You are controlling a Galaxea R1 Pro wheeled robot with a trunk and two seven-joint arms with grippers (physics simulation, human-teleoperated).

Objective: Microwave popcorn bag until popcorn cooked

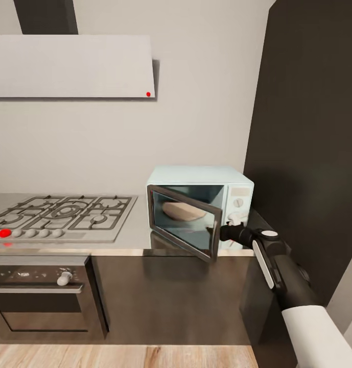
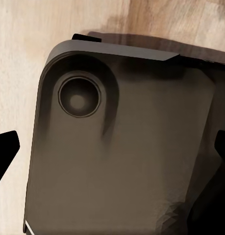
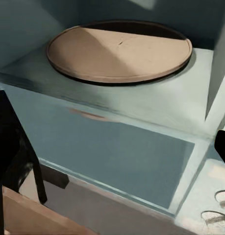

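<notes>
The pale mint microwave (image 1: 198, 178) stands on the grey countertop (image 1: 136, 230) by the dark tall cabinet. Its dark glass door (image 1: 183, 223) hangs partly open, swung out toward me. Inside lies a round tan turntable (image 3: 119, 49), bare on top. My right gripper (image 1: 223, 233) sits at the door's free edge, in front of the knob panel, fingers apart and open. In the left wrist view my left gripper (image 2: 112, 147) is open, over my own dark base with wood floor beyond. The popcorn bag is out of view.
A gas cooktop (image 1: 63, 212) with a red light lies left of the microwave, a built-in oven (image 1: 43, 294) under it and a range hood (image 1: 73, 66) above. A dark tall cabinet (image 1: 308, 153) walls off the right. Wood floor (image 1: 119, 358) runs along the cabinets.
</notes>
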